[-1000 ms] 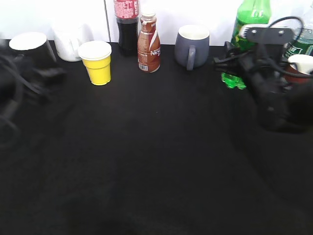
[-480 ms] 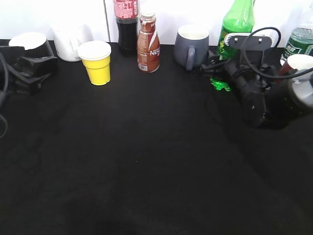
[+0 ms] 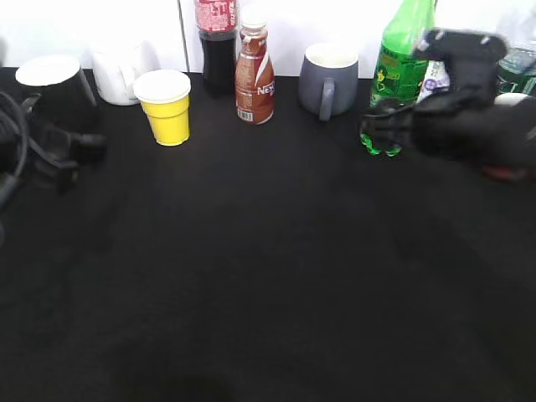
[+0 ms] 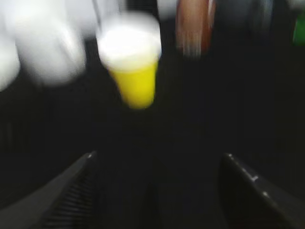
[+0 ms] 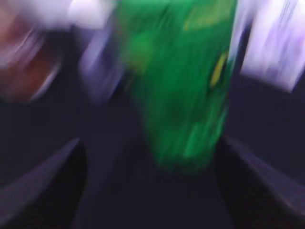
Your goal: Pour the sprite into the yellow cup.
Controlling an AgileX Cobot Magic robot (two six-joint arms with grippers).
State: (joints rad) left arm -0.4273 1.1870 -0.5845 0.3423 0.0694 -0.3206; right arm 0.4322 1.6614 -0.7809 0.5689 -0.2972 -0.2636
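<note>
The sprite (image 3: 402, 52), a tall green bottle, stands upright at the back right. In the right wrist view it (image 5: 178, 90) is a green blur straight ahead. My right gripper (image 3: 378, 126) is at the bottle's base. Its jaws (image 5: 150, 160) are wide open, with the bottle just ahead of the gap and not gripped. The yellow cup (image 3: 167, 107) stands at the back left. It also shows in the left wrist view (image 4: 134, 71). My left gripper (image 3: 82, 151) is open and empty (image 4: 158, 157), low and left of the cup, pointing at it from a distance.
Along the back stand a black cup (image 3: 54, 84), a white mug (image 3: 117, 71), a cola bottle (image 3: 216, 42), a brown drink bottle (image 3: 255, 75) and a grey mug (image 3: 329, 79). A water bottle (image 3: 519, 63) shows behind the right arm. The black table (image 3: 268, 268) stretches forward.
The right arm has shifted a little, and its gripper now sits at the sprite's base. The sprite stands a little further left than a second ago. The left gripper has shifted a little at about the same height.
</note>
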